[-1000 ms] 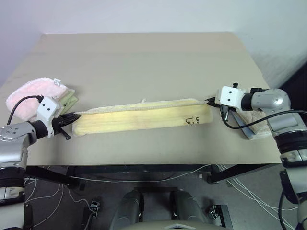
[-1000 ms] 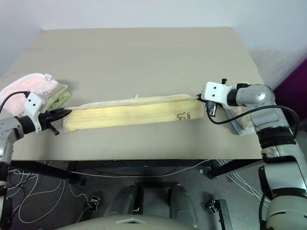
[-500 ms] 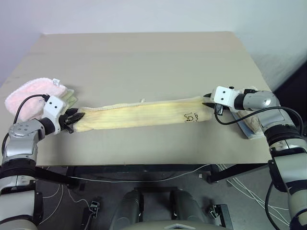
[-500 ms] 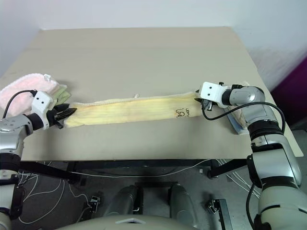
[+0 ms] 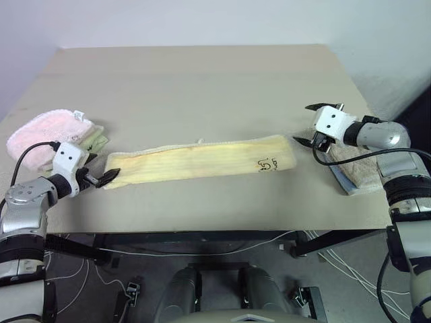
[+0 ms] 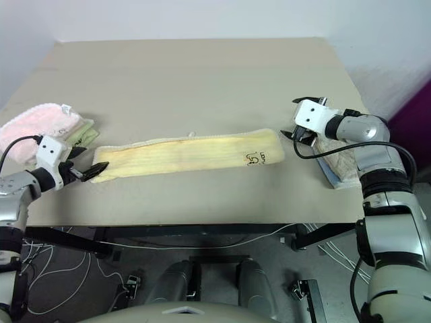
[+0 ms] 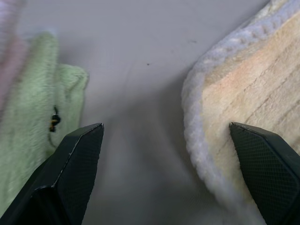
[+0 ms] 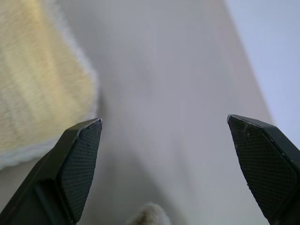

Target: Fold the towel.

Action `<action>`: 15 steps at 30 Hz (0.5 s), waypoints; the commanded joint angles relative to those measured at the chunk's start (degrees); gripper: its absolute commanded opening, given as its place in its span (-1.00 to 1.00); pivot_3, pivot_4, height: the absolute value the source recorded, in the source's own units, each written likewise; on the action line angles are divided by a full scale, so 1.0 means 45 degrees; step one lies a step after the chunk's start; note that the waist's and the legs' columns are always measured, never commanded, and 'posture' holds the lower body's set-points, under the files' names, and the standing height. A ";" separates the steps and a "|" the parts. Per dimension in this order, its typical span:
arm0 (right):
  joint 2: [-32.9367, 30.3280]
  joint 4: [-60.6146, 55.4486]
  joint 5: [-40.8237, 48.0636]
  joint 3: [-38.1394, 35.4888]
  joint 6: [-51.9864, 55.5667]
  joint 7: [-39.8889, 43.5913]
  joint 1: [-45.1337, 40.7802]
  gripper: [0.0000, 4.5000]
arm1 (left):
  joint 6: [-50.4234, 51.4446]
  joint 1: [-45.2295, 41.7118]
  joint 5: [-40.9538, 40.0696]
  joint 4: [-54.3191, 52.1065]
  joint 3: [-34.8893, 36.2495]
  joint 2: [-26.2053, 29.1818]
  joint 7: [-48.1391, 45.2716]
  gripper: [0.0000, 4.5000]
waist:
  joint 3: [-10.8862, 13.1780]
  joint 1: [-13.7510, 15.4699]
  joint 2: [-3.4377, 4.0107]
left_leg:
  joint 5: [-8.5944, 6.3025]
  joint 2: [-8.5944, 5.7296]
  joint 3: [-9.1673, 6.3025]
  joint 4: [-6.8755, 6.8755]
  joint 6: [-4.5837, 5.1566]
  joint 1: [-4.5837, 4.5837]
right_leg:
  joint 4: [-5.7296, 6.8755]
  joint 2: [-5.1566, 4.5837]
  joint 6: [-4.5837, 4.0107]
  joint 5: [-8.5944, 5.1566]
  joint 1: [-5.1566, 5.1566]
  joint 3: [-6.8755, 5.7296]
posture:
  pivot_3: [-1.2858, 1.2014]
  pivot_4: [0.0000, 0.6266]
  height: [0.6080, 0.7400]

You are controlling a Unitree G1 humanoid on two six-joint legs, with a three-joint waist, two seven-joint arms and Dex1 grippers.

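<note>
the towel [image 5: 202, 159] lies flat on the table [image 5: 202, 81] as one long, thin strip, folded over on itself. it sits near the front edge of the table, and runs from side to side. a small dark mark [image 5: 268, 164] shows on top of the towel, close to its right end.

the left gripper [image 5: 102, 175] is just beside the left end of the towel. its two black fingers are spread wide and hold nothing. in the left wrist view one finger [image 7: 70, 173] is over bare table and the other finger is over the towel's fluffy edge.

the right gripper [image 5: 314, 125] is near the right end of the towel, a bit apart from it and lifted off the table. its fingers are spread wide too, and nothing is between them.

a pink towel [image 5: 42, 132] sits past the left end of the towel, with a green cloth [image 5: 94, 140] tucked beside it. a cream towel [image 5: 357, 168] lies past the right end of the towel, under the right arm.
</note>
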 commanded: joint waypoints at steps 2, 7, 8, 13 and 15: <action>-0.0334 -0.3951 0.2092 -0.1704 0.2597 0.0251 0.1888 1.00 | 0.0252 0.0299 -0.0816 -0.1513 0.1246 0.0082 0.0690 0.99 | -0.0001 0.0037 -0.0002 | -0.0001 0.0000 -0.0003 0.0008 0.0001 -0.0003 | 0.0000 -0.0013 0.0000 0.0000 0.0004 -0.0001 | 0.03 -0.52 1.00; 0.0199 -0.9116 0.5049 -0.3297 0.7565 -0.0055 0.5134 1.00 | 0.0754 0.1054 -0.1306 -0.2838 0.1916 0.0010 0.1024 0.99 | -0.0004 0.0038 -0.0002 | -0.0002 0.0002 -0.0014 0.0007 0.0003 -0.0001 | -0.0002 -0.0022 0.0001 0.0000 0.0016 0.0001 | 0.03 -0.52 1.00; 0.0395 -0.9854 0.5606 -0.3581 0.8512 -0.0329 0.5578 1.00 | 0.0831 0.1190 -0.1402 -0.3040 0.2003 -0.0015 0.1038 0.99 | -0.0006 0.0030 -0.0005 | -0.0001 0.0002 -0.0014 0.0006 0.0003 -0.0001 | -0.0001 -0.0023 0.0001 0.0000 0.0016 0.0001 | 0.03 -0.52 1.00; 0.1524 -1.3124 0.9004 -0.4806 1.3205 -0.1627 0.7386 1.00 | 0.0961 0.1596 -0.1744 -0.3933 0.2140 -0.0106 0.0991 0.99 | -0.0009 0.0035 -0.0006 | -0.0002 0.0010 -0.0024 0.0001 0.0003 0.0003 | -0.0004 -0.0023 0.0000 0.0000 0.0021 0.0008 | 0.03 -0.52 1.00; 0.2051 -1.3683 1.0470 -0.5335 1.5012 -0.2453 0.7551 1.00 | 0.0959 0.1617 -0.1880 -0.4237 0.2052 -0.0122 0.0825 0.99 | -0.0012 0.0035 -0.0011 | -0.0002 0.0009 -0.0024 0.0002 0.0004 0.0003 | -0.0007 -0.0028 0.0000 0.0000 0.0026 0.0007 | 0.03 -0.52 1.00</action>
